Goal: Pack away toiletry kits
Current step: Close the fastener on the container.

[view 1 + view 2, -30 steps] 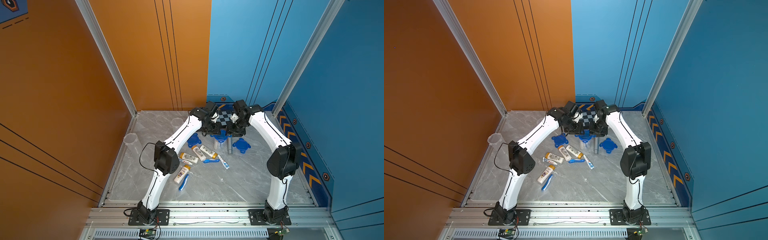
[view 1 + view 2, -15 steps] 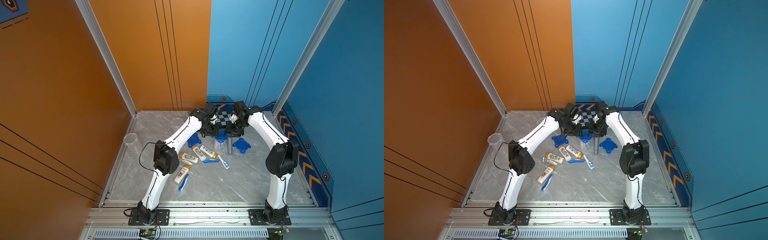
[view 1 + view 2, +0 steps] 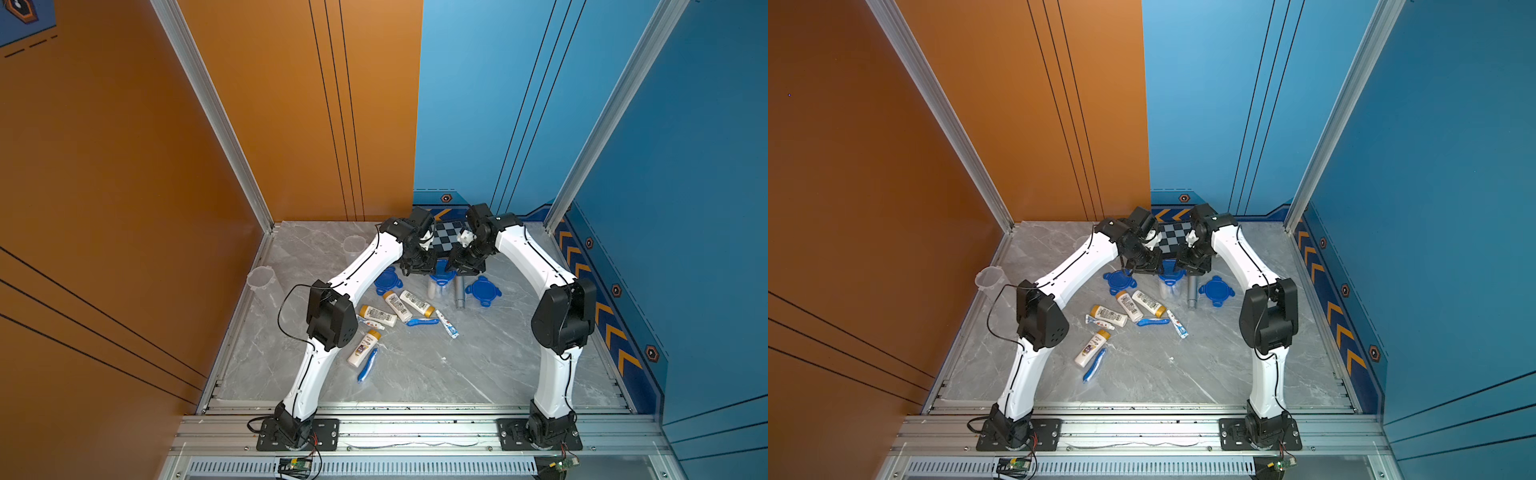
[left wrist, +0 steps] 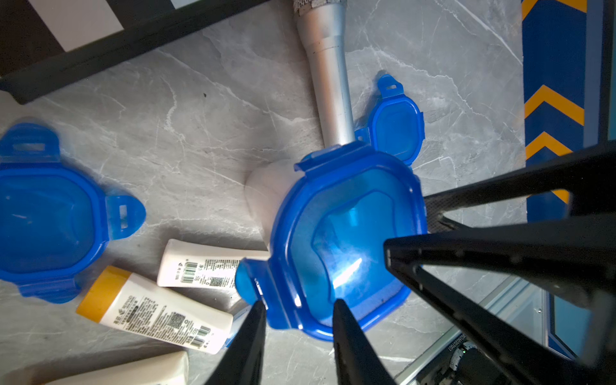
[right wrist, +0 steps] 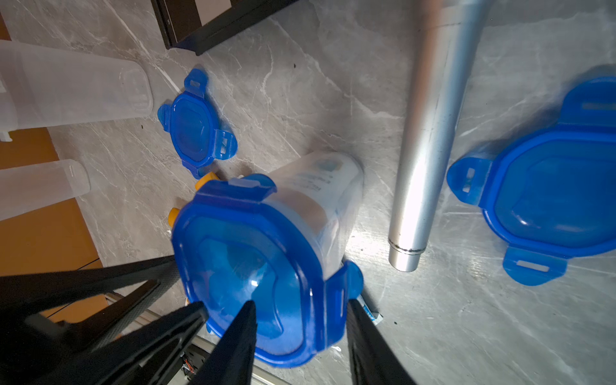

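– Grey marble tabletop [image 3: 415,374] between orange and blue walls: where is the kit being packed?
– At the far centre, just in front of the black-and-white chessboard [image 3: 446,241]. A tall clear plastic cup [image 5: 320,200] stands upright there, with toiletries showing through its wall and a blue four-tab lid [image 5: 246,266] on top. A silver microphone [image 5: 430,133] lies just to its right.
– And the grippers?
– Both hang over that lid. The left gripper [image 4: 298,305] and right gripper [image 5: 300,302] each have their fingers part spread, with the tips at the lid's edge beside a tab. Neither is pinching anything I can see.
– What could go wrong?
– Probably an uneven push. The tall cup could tip onto the microphone or the loose white bottles with yellow-orange caps [image 3: 417,302] nearby. A tab might stay unlatched. Four fingertips crowd one small lid, so they could also knock together.
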Available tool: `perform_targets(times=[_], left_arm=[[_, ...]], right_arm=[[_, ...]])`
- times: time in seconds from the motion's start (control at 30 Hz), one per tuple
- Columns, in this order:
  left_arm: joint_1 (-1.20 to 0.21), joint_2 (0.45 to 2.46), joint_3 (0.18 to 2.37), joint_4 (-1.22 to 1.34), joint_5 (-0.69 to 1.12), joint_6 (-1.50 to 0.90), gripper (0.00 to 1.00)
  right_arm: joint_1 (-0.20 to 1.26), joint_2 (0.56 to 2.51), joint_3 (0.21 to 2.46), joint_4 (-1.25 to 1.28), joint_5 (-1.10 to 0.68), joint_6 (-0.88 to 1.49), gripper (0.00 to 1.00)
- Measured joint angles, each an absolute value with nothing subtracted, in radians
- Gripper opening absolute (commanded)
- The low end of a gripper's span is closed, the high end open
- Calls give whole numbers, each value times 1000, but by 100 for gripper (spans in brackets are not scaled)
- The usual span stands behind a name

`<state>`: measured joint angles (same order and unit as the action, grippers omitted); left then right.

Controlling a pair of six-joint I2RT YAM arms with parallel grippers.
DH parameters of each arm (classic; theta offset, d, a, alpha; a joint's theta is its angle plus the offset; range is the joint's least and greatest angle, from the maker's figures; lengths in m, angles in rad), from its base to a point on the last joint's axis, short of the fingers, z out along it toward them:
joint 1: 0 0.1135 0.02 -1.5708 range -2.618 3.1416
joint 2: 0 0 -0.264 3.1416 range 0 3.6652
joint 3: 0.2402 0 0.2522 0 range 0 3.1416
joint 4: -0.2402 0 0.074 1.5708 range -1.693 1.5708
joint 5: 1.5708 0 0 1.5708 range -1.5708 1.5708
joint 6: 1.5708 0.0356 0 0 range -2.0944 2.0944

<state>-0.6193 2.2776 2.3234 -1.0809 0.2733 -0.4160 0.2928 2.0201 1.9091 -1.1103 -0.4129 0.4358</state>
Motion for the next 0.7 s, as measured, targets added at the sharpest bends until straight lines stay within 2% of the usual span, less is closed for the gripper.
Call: perform_targets(times=[0.37, 0.7], left_arm=[[-572, 2262, 2226, -942, 395, -488, 38], [-552, 2259, 2191, -866, 432, -548, 39]], right_arm=[[278, 2016, 1879, -1079, -476, 445, 46], [278, 2017, 1866, -1062, -518, 446, 46]])
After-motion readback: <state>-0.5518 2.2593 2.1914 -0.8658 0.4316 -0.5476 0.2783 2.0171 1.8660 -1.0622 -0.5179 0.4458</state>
